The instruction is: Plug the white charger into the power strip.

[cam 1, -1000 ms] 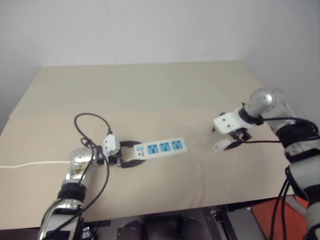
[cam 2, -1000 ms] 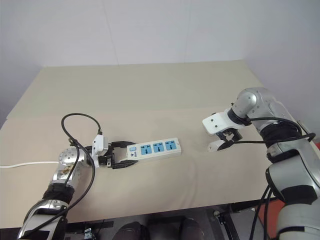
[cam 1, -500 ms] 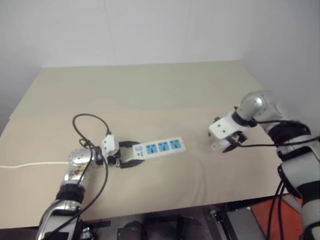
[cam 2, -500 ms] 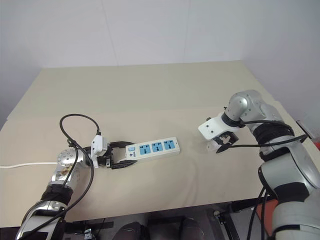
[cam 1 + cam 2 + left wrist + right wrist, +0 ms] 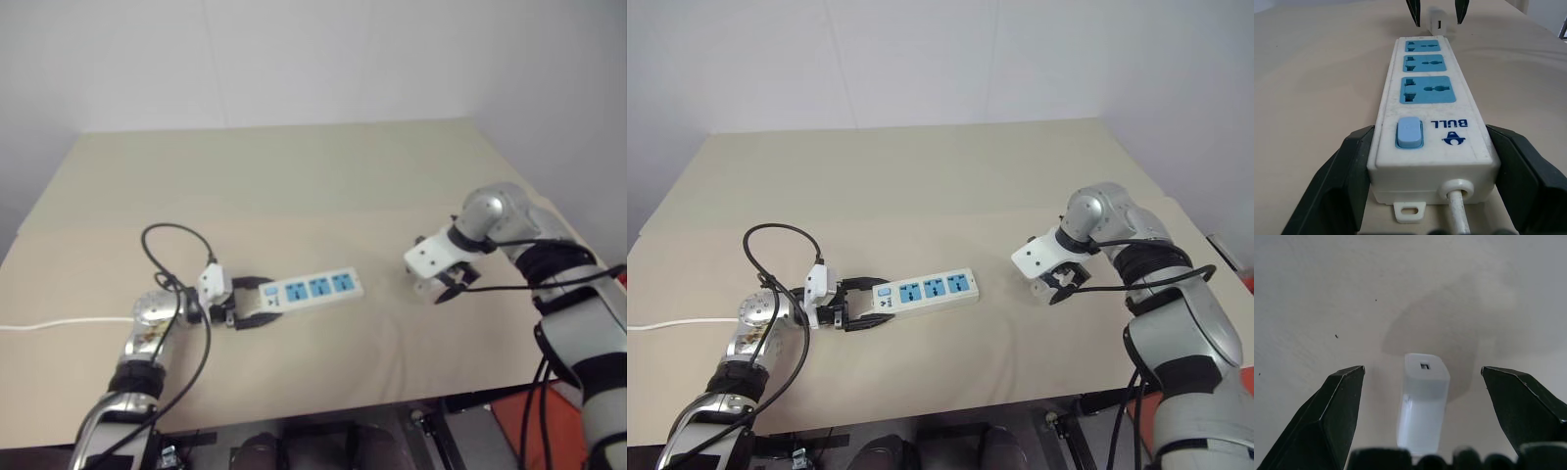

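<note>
The long white plastic power strip [image 5: 926, 291] lies on the beige table [image 5: 921, 176], left of centre. The small white rectangular charger [image 5: 1422, 404] lies well apart, to its right.

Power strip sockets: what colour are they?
Blue, set in the white power strip; clearest in the left wrist view.

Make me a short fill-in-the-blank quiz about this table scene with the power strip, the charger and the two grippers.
1. The long white plastic power strip has ____ blue sockets.
2. The left gripper is shut on the strip's ____ end.
3. The small white rectangular charger stands on the table between the ____ fingers of the right gripper.

Missing words: three; cord; open
</note>
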Robot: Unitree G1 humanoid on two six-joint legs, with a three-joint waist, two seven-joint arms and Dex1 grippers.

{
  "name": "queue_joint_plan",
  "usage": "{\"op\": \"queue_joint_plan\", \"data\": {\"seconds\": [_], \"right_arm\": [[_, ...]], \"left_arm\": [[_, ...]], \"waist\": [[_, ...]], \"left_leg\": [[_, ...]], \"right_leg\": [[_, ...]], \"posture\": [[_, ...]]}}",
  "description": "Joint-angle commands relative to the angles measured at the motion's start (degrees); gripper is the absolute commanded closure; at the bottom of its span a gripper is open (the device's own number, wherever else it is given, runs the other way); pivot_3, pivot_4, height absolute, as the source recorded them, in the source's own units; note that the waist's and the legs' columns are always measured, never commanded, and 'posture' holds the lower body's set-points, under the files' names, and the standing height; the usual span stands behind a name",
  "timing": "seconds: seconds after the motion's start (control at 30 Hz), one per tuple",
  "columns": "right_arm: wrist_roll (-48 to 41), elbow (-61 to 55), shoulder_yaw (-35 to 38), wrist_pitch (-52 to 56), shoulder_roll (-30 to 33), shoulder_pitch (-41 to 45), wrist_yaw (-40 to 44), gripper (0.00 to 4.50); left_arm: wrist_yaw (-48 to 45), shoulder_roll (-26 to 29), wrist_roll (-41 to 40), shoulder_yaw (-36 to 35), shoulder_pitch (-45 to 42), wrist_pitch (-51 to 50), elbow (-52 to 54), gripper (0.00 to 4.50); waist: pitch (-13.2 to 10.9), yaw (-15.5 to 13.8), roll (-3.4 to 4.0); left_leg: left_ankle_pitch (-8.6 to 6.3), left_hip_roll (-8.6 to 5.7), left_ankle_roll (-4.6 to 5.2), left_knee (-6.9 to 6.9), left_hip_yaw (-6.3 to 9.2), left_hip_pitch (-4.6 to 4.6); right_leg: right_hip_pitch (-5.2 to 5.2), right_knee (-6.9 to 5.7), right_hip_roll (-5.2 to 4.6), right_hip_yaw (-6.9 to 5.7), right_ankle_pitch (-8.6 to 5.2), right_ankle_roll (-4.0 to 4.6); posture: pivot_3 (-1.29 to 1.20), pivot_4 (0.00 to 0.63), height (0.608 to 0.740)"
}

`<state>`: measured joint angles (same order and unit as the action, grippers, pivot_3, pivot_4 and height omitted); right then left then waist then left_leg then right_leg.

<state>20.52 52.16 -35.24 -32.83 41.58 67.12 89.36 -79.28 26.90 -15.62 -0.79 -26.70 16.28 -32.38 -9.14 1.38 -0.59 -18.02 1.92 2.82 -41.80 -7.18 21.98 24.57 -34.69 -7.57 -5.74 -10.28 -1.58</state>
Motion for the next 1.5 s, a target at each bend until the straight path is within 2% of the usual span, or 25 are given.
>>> {"op": "queue_joint_plan", "data": {"seconds": [0.03,0.4,0.5,0.73,0.77,1.03,1.17,1.37,1.43,1.5], "right_arm": [[0.2,-0.1,1.2,-0.4,-0.2,1.4,1.6,0.0],[2.1,0.6,1.0,0.1,-0.4,1.5,0.8,0.0],[1.9,0.6,1.3,0.7,-0.9,1.5,1.0,0.88],[3.2,0.7,1.3,0.9,-1.3,1.6,0.3,3.25],[3.3,0.7,1.3,0.8,-1.3,1.7,0.3,3.39],[2.9,-2.9,2.3,1.8,-0.4,1.6,-0.1,3.39],[-0.5,-10.4,5.5,8.8,0.9,0.8,2.1,3.39],[-25.0,-31.7,20.1,40.9,-1.1,-3.1,2.1,3.39],[-34.6,-38.0,26.0,53.2,-3.4,-6.1,-1.2,3.39],[-42.7,-43.7,32.1,59.8,-7.9,-11.2,-7.7,3.39]], "left_arm": [[0.1,0.6,0.0,0.7,0.4,-0.1,1.5,1.27],[0.7,0.9,-0.3,0.9,1.6,-0.8,3.2,1.27],[0.8,0.9,-0.3,1.0,1.6,-0.8,3.1,1.27],[1.0,1.2,-0.2,1.1,1.4,-0.6,2.8,1.27],[1.0,1.2,-0.1,1.1,1.4,-0.6,2.9,1.27],[1.3,1.2,-0.1,1.2,1.3,-0.5,2.8,1.27],[1.2,1.2,-0.1,1.3,0.9,-0.6,2.7,1.27],[-1.3,1.8,-1.5,1.5,0.9,-1.3,3.9,1.27],[-2.7,2.2,-2.0,1.9,0.8,-1.5,4.9,1.27],[-4.2,2.6,-2.1,2.4,0.7,-1.9,5.6,1.27]], "waist": [[0.0,0.0,0.01],[0.0,0.0,0.02],[0.0,0.1,0.02],[0.0,0.1,0.03],[0.0,0.1,0.03],[0.0,0.1,0.04],[0.0,0.0,0.06],[0.0,-0.4,0.06],[0.0,-0.5,0.04],[0.0,-0.7,-0.03]], "left_leg": [[0.0,0.0,0.0,0.0,0.0,0.0],[0.01,0.0,-0.01,0.0,-0.01,0.01],[0.01,0.0,-0.02,0.0,-0.01,0.01],[0.01,0.0,-0.02,0.0,-0.01,0.01],[0.01,0.0,-0.02,0.0,-0.01,0.01],[0.01,0.0,-0.02,0.0,-0.01,0.01],[0.01,0.0,-0.02,0.0,-0.01,0.07],[0.02,0.04,-0.04,-0.04,0.07,0.28],[0.02,0.04,-0.03,-0.05,0.12,0.3],[0.02,0.03,-0.03,-0.07,0.23,0.34]], "right_leg": [[0.01,-0.01,0.0,0.0,0.0,0.0],[0.05,-0.09,0.0,0.02,-0.02,0.04],[0.06,-0.1,0.0,0.02,-0.03,0.04],[0.07,-0.12,0.0,0.03,-0.03,0.05],[0.07,-0.12,0.0,0.03,-0.03,0.05],[0.08,-0.13,0.0,0.04,-0.04,0.06],[0.16,-0.16,0.0,0.06,-0.04,0.06],[0.44,-0.26,0.0,0.11,-0.01,0.11],[0.46,-0.26,0.0,0.11,0.0,0.11],[0.45,-0.24,0.0,0.06,0.0,0.13]], "posture": [[0.0,0.15,0.74],[0.0,0.15,0.74],[0.0,0.15,0.74],[0.0,0.15,0.74],[0.0,0.15,0.74],[0.0,0.15,0.74],[0.0,0.15,0.74],[0.0,0.15,0.74],[0.0,0.15,0.74],[0.0,0.15,0.74]]}}
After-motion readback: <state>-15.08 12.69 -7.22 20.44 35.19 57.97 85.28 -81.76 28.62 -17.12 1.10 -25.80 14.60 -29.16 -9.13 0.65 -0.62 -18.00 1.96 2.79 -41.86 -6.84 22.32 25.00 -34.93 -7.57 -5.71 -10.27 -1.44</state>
